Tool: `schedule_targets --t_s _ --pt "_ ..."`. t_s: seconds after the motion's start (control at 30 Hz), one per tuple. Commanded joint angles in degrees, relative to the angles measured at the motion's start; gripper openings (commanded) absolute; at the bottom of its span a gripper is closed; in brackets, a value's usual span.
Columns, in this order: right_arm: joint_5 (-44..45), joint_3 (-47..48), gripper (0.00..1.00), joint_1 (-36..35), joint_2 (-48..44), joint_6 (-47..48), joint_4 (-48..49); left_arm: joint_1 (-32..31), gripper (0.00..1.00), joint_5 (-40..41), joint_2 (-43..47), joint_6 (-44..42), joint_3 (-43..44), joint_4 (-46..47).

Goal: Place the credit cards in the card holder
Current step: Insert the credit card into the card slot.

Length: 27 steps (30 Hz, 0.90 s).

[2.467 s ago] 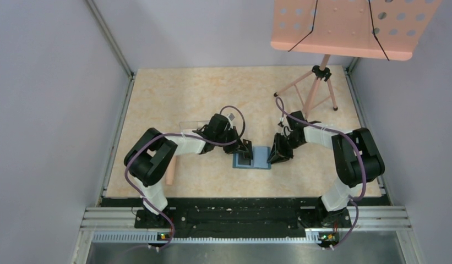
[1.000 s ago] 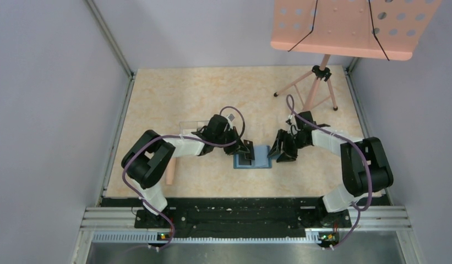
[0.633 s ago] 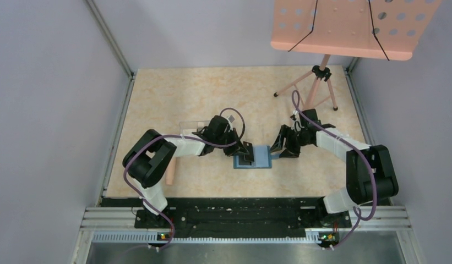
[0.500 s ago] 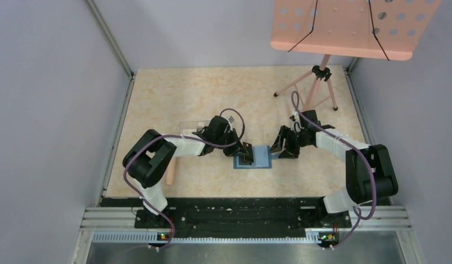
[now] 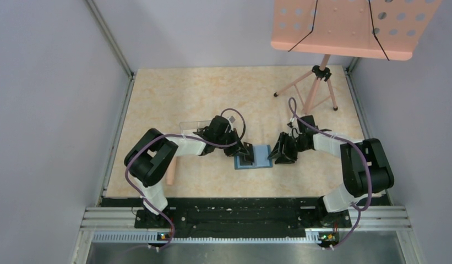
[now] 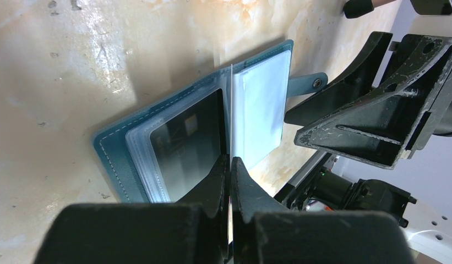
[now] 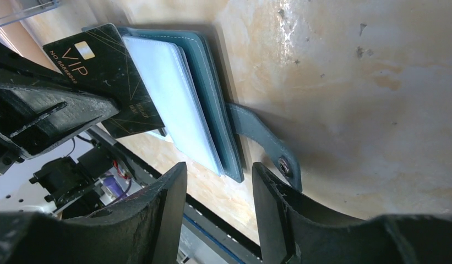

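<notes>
We are judging the main risk to be a missed pocket. The card (image 7: 102, 60) is standing on edge over the spine of the open wallet (image 5: 257, 158). If its corner is catching a pocket lip, it may be buckling the clear leaf or dragging the unpinned wallet across the table (image 5: 212, 93). So thin a card may also be twisting out of a narrow pinch.

The left gripper (image 6: 230, 163) is pinching that card, jaws almost together, at the wallet's 9 o'clock. The right gripper (image 7: 218, 171) is standing wide apart, holding nothing, at 3 o'clock by the snap strap (image 7: 251, 129); whether it is touching, we cannot tell. A second card (image 6: 190, 137) is sitting in the 9 o'clock pocket.
</notes>
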<state>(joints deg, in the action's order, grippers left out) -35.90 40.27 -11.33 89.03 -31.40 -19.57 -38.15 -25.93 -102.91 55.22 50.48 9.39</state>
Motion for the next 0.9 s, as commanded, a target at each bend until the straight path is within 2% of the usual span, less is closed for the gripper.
schedule_targets --t_s 0.0,0.53,0.87 --pt "-1.3 -0.1 0.47 0.6 0.4 -0.5 2.4 -0.7 0.0 -0.9 0.5 0.2 1.9 2.0" --pt "-1.4 -0.4 0.47 0.5 0.2 -0.5 2.4 -1.0 0.0 -0.3 2.7 0.5 1.7 1.7" --pt "-1.5 -0.6 0.47 0.5 0.2 -0.4 2.6 -1.0 0.0 -1.1 2.8 2.2 0.4 5.3"
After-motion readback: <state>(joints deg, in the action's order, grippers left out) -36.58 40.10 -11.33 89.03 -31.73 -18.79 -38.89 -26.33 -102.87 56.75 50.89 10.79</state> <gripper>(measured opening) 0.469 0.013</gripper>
